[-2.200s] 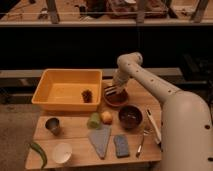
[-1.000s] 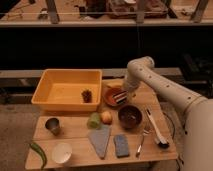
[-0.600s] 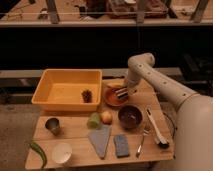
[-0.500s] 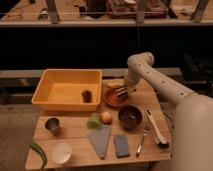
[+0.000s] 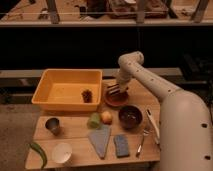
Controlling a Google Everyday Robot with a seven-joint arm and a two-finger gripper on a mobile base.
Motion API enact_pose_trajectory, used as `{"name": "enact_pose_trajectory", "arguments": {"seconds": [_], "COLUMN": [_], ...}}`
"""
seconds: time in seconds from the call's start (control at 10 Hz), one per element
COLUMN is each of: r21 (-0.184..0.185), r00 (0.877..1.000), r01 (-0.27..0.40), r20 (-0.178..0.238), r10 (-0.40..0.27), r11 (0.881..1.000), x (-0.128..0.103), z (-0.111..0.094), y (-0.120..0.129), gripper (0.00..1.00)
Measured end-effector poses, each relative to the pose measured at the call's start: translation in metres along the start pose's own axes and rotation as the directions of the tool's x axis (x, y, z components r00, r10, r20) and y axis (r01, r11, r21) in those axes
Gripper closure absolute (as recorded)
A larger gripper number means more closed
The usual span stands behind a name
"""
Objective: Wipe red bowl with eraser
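The robot's white arm (image 5: 165, 97) fills the right side of the view, rising from a broad rounded body at the lower right, bending at an elbow above the back of the wooden counter (image 5: 75, 131) and reaching down toward its middle. On the counter's left half sits a large yellow rectangular bin (image 5: 50, 92), with a small dark pinecone-like object (image 5: 87, 95) inside it near the right wall.

Just right of the bin lies the red bowl (image 5: 118, 99), round and shallow, orange-red on the outside with a brighter orange inside; only its near and right rim shows clearly, since the end effector (image 5: 113, 90) hangs over its left part. The end effector is clamped on the eraser (image 5: 114, 90), a small dark block marked with pale stripes, which is held low over the bowl's left inner side; whether it touches the bowl cannot be told.

In front of the red bowl stands a darker maroon-brown bowl (image 5: 130, 116). To its left are a yellow-orange round fruit (image 5: 106, 117) and a green one (image 5: 94, 120), touching each other. Nearer the front edge lie a blue-grey triangular cloth (image 5: 101, 140) and a blue-grey rectangular sponge (image 5: 121, 145) beside it. A white-handled brush (image 5: 152, 124) and a metal utensil (image 5: 142, 141) lie at the right edge. On the left front are a metal cup (image 5: 52, 125), a white bowl (image 5: 62, 152) and a green pepper-like vegetable (image 5: 39, 152).
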Motion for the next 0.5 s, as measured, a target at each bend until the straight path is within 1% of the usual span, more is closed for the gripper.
{"name": "enact_pose_trajectory", "arguments": {"seconds": [0.2, 0.3, 0.5], "r21": [0.008, 0.009, 0.006], "r00": [0.999, 0.998, 0.994], "r01": [0.033, 0.05, 0.083], "r20": [0.033, 0.045, 0.066], "r10": [-0.033, -0.05, -0.083], "r11": [0.999, 0.999, 0.997], "x": [-0.021, -0.028, -0.036], "z": [0.0, -0.002, -0.008], "y": [-0.001, 0.002, 0.017], "gripper": [0.86, 0.86, 0.86]}}
